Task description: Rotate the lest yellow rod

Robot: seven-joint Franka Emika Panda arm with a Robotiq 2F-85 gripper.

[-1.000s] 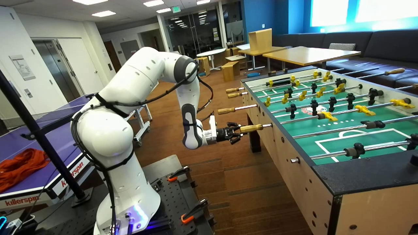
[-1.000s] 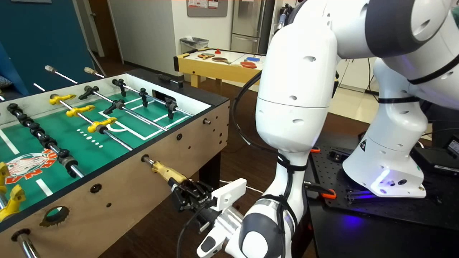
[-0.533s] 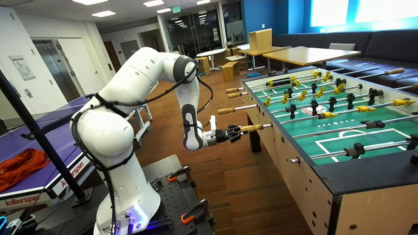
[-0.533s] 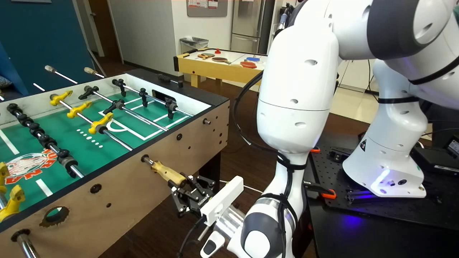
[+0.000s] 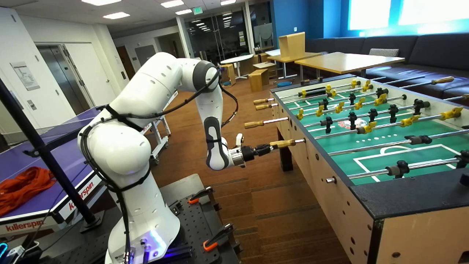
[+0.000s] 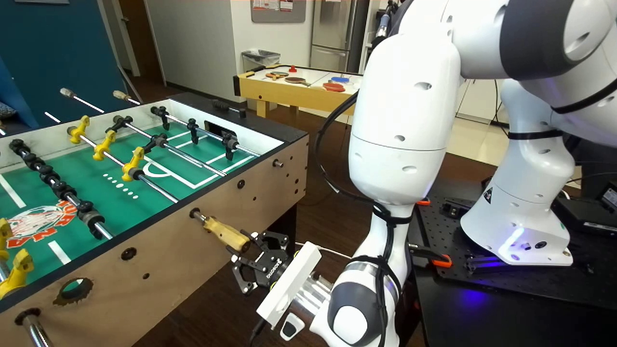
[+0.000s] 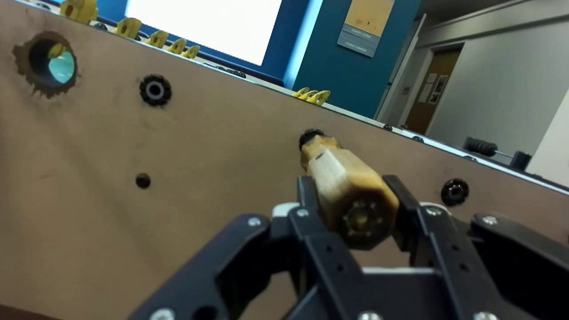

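A light wooden handle (image 7: 338, 173) sticks out of the foosball table's side wall. It also shows in both exterior views (image 5: 282, 143) (image 6: 224, 232). It sits on a steel rod (image 6: 156, 188) that carries three yellow figures (image 6: 132, 166); they also show in an exterior view (image 5: 409, 121). The figures tilt upward off the green field. My gripper (image 7: 351, 191) is shut on the handle, with one finger on each side of its end. It comes at the handle end-on in both exterior views (image 5: 270, 147) (image 6: 243, 245). The inner pad faces are partly hidden by the handle.
The table's wooden side wall (image 6: 178, 260) stands just beyond the handle, with several holes. Other wooden handles (image 5: 254, 124) stick out farther along the same wall. Rods with black figures (image 5: 352, 120) lie on either side. The arm's base stands on a dark perforated plate (image 5: 199, 223).
My gripper has turned about the handle's axis while keeping around it. The three yellow figures have swung from nearly level to pointing upward. The arm has otherwise shifted only slightly.
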